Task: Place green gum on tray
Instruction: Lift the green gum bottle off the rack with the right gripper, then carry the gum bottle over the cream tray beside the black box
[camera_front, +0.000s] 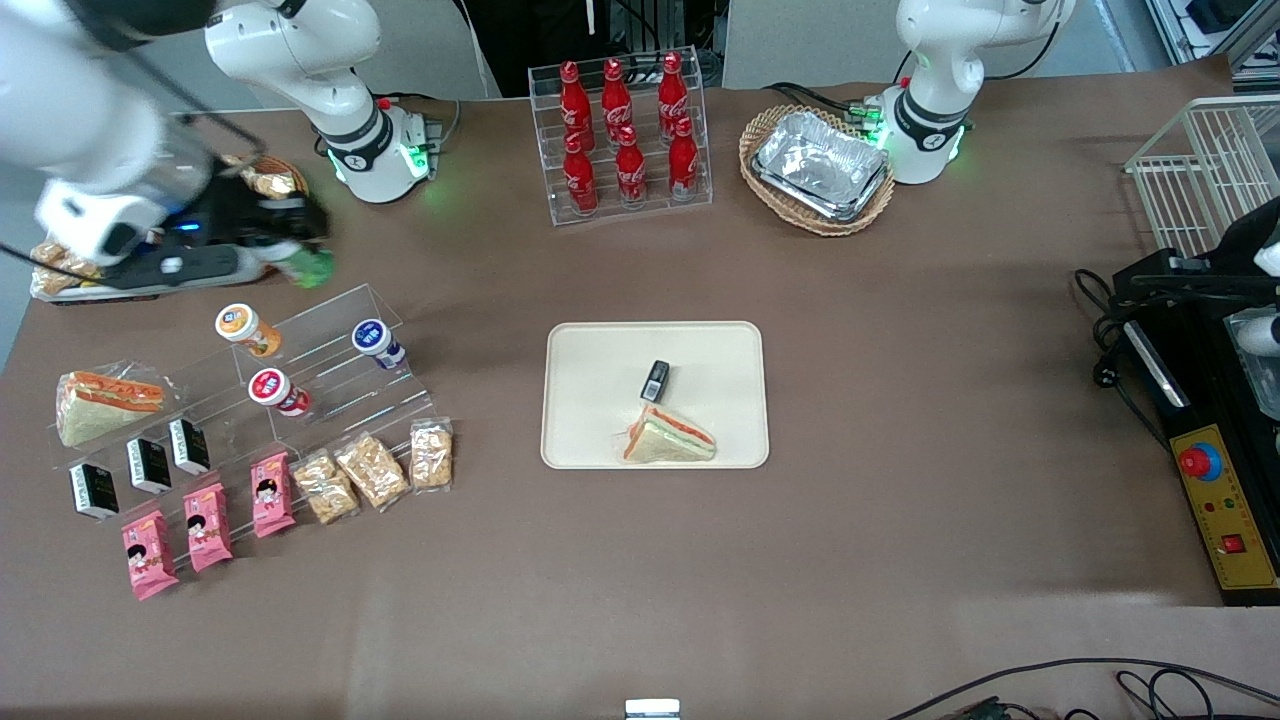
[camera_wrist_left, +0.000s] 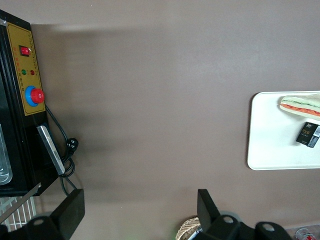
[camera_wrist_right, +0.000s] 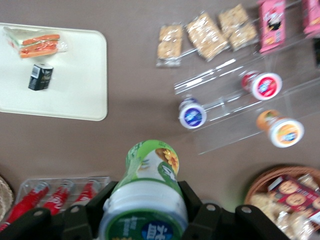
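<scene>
green gum (camera_wrist_right: 147, 192), white lid, in gripper (camera_wrist_right: 145, 212)

Right arm (camera_front: 95, 130): glossy white rounded shells, black joint rings. Round white base (camera_front: 385, 150) with green glowing lights, black band with a white mark, thin black cables beside it. Gripper (camera_front: 290, 250) at the working arm's end of the table: black body, blue light, 2 black fingers (camera_wrist_right: 197, 212) with silver screws.
</scene>
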